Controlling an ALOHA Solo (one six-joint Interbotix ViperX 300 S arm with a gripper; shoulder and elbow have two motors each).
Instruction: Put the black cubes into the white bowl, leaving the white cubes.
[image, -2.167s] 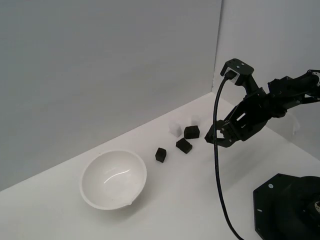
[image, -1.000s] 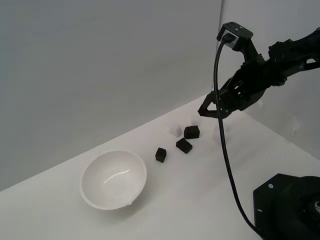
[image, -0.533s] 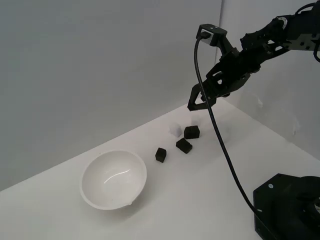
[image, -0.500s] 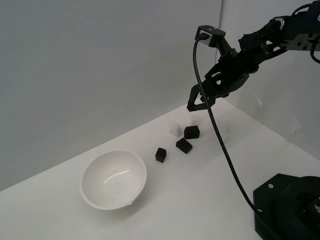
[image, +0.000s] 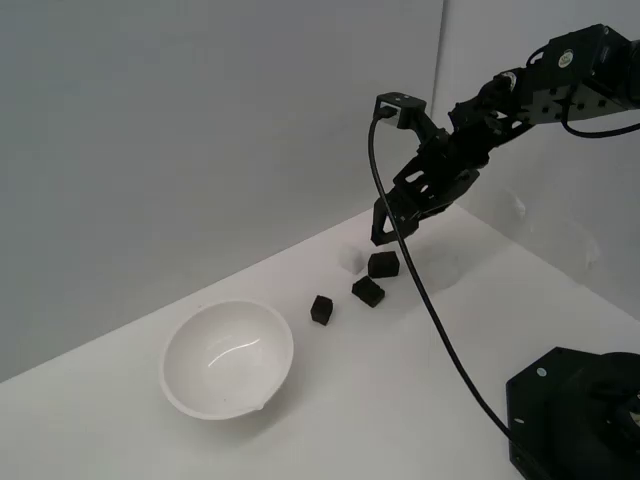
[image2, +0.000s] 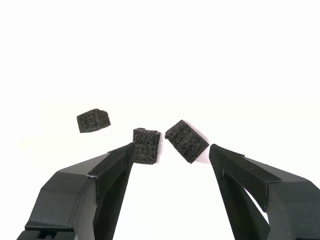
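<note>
Three black cubes lie in a loose row on the white surface (image: 420, 380): one (image: 321, 310) nearest the white bowl (image: 228, 358), one (image: 368, 291) in the middle, one (image: 383, 265) farthest. My gripper (image: 385, 232) hovers open and empty just above the farthest cube. In the wrist view the three black cubes (image2: 93, 120) (image2: 146, 146) (image2: 186, 141) lie beyond my open gripper (image2: 171, 147); two of them show between the fingers (image2: 112, 167). One white cube (image: 350, 259) sits faintly beside the far black cube. The other white cubes are hard to make out.
The black robot base (image: 575, 420) stands at the exterior view's lower right. The arm's black cable (image: 430, 320) hangs down across the surface. A grey wall (image: 200, 150) runs behind the bowl and cubes, meeting a second wall at a corner behind the arm.
The arm has risen, swung toward the exterior view's left, and come down over the far black cube. The gripper stays open. The cubes and bowl have not moved.
</note>
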